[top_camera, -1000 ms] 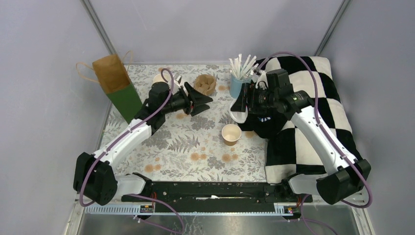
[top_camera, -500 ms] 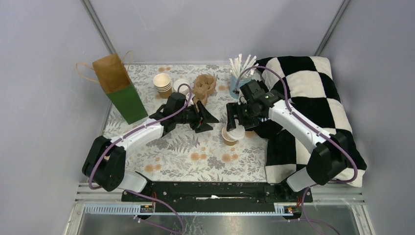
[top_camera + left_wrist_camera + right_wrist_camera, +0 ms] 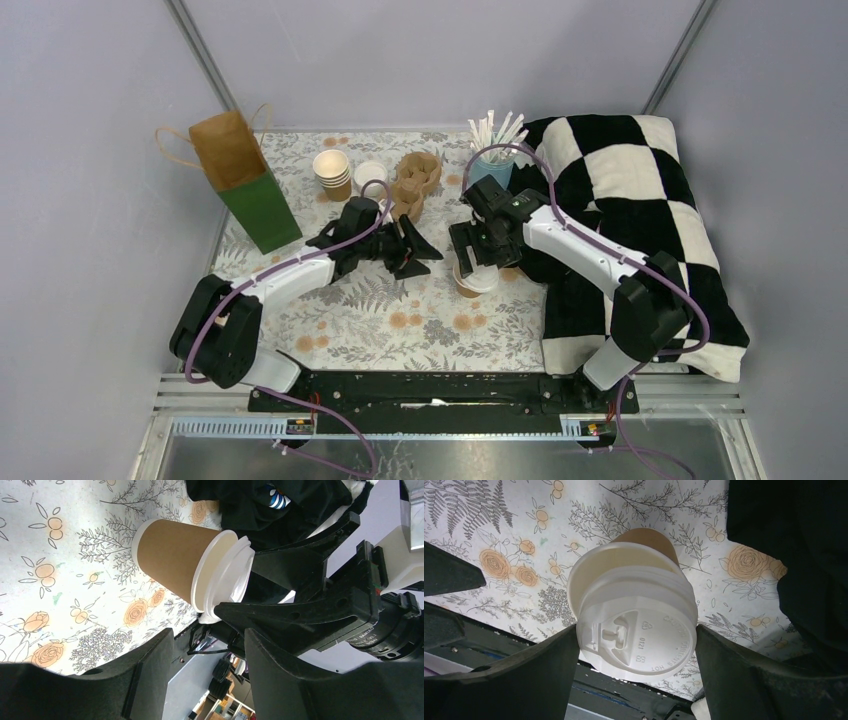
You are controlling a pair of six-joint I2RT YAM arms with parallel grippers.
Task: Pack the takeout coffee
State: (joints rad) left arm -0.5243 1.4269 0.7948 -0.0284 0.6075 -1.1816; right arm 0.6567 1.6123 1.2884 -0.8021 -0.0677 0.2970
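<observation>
We see one tan paper cup (image 3: 170,560) standing upright near the middle of the flowered table (image 3: 350,320), just to the left of the black-and-white checked cushion (image 3: 640,190). A round white lid (image 3: 639,630) rests on top of it, but it sits crooked. It hangs over one side of the rim, and a thin strip of the cream inside of the cup shows on the other side. The right gripper (image 3: 470,262) is right over the cup, with one finger pressed against each side of the lid, so it is grasping the lid. The left gripper (image 3: 206,650) is low beside the cup and points at it. Its fingers are spread apart with nothing between them, and they do not touch the cup. At the back of the table we see a stack of tan cups (image 3: 332,172) with a second white lid (image 3: 369,172) lying just beside it. Next to these is the brown cup carrier (image 3: 418,175), and then a blue cup of white straws (image 3: 492,155). A brown and green paper bag (image 3: 240,180) stands at the back left corner.
</observation>
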